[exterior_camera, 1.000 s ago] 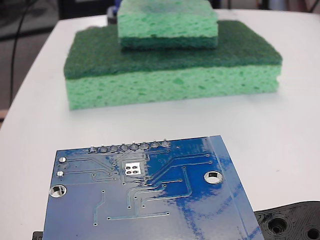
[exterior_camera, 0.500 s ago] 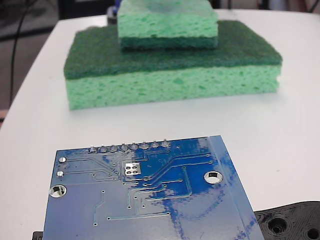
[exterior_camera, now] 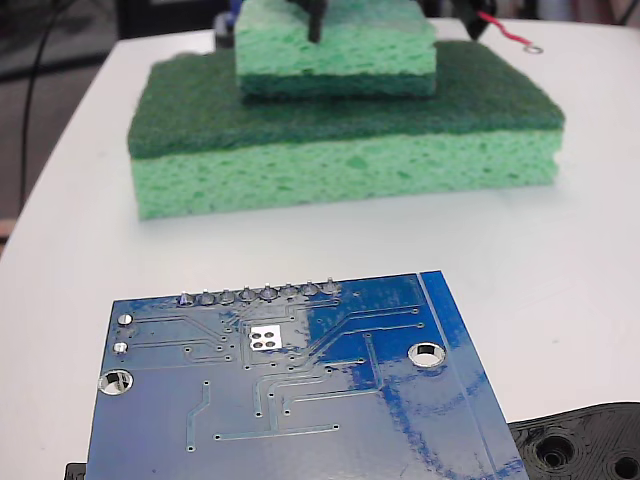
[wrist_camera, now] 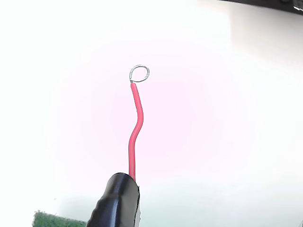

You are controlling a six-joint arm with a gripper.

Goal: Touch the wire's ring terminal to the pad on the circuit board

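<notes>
your thin red wire [wrist_camera: 134,137] hung at the top right edge of the fixed view, its small silver ring terminal [exterior_camera: 533,47] in the air, well apart from the glossy blue circuit board [exterior_camera: 300,400] lying near the camera. the silver-white square pad [exterior_camera: 265,337] sat uncovered. open white bench [exterior_camera: 560,260] lay between them; stacked green sponges [exterior_camera: 340,120] stood beside the ring. the hand [exterior_camera: 395,20] was barely visible, so you couldn't tell its state.

Much cut off at the frame edges

Fixed view: the circuit board [exterior_camera: 300,400] and black plastic part [exterior_camera: 585,445] run off the bottom edge; the top edge crops the gripper, leaving only the jaw tips showing.
</notes>
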